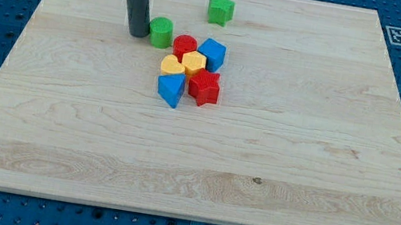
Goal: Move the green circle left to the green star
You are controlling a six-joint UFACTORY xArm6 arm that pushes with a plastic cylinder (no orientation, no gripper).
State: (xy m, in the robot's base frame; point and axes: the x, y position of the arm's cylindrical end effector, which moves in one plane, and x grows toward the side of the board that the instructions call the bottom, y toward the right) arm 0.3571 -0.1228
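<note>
The green circle (pixel 161 32) is a short green cylinder on the wooden board, in the upper middle of the view. The green star (pixel 220 9) lies near the board's top edge, up and to the right of the circle, well apart from it. My tip (pixel 137 34) rests on the board just left of the green circle, close to it or touching it.
A tight cluster lies right of and below the circle: a red cylinder (pixel 185 46), a blue block (pixel 211 54), a yellow heart (pixel 194 64), a yellow block (pixel 172 65), a red star (pixel 204 87), a blue block (pixel 171 88). A marker tag (pixel 397 35) sits at top right.
</note>
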